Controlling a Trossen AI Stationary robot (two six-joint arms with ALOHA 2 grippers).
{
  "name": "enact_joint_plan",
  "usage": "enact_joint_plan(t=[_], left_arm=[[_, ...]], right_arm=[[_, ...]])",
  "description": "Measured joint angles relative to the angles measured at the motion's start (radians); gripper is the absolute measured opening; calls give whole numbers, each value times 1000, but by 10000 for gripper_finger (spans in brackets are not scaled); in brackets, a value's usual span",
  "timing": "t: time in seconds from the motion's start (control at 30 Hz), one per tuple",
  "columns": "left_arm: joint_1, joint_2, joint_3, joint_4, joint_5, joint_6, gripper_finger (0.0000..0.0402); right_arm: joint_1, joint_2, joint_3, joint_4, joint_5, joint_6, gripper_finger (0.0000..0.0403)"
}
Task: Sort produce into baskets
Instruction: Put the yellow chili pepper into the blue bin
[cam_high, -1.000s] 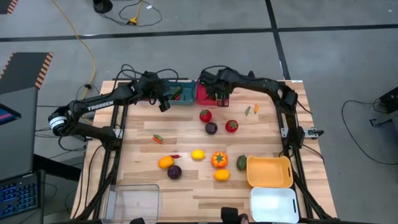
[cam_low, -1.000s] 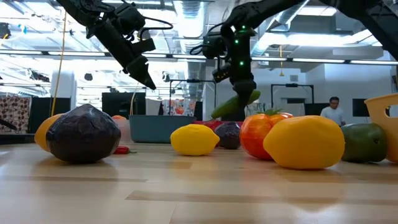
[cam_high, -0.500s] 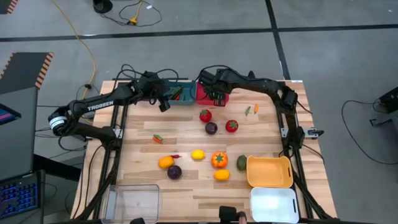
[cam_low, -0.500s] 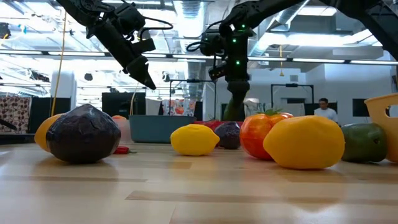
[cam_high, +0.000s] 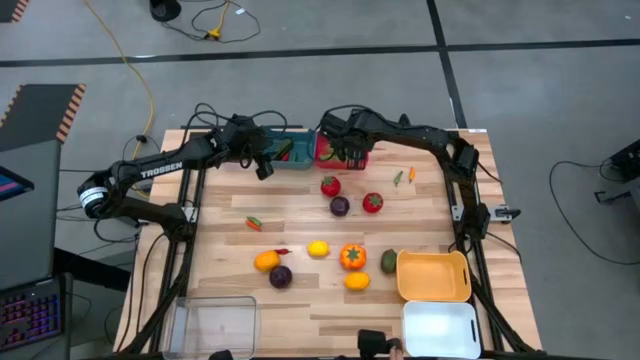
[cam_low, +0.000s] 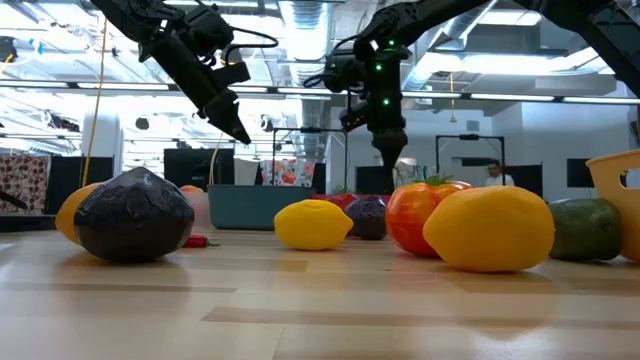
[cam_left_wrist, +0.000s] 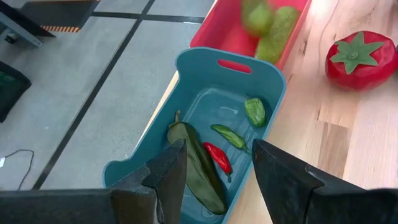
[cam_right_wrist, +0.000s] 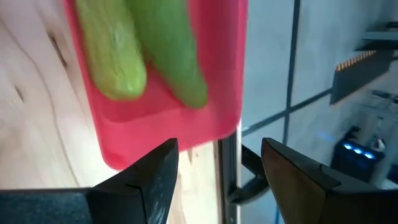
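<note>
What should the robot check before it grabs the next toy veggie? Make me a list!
1. Right tool empty: ok, fingers apart, nothing between them.
2. Two green veggies in the red bin: ok.
3. Left tool empty: ok, open above the teal bin, which holds green pieces and a red pepper.
4. Toys left on the table: not ok, tomatoes, a lemon and others wait.
5. Yellow bin free: ok, nothing in it.
6. Which toy goes where next: cannot tell.
</note>
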Motion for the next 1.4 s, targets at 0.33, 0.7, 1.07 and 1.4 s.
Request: enact_joint_plan(t=[0.33, 0.7, 1.07, 1.4], left_arm=[[0, 0, 0, 0, -1, -9, 171], [0, 0, 0, 0, -1, -8, 171], [0, 1, -4, -4, -1, -8, 171], [0, 1, -5, -4, -1, -8, 171]], right_arm=[[-75, -2, 0, -210, 21, 227, 248], [-229, -5, -72, -335, -288, 531, 226], [-230, -5, -247, -391, -317, 617, 190], [-173, -87, -374, -399, -317, 656, 155]])
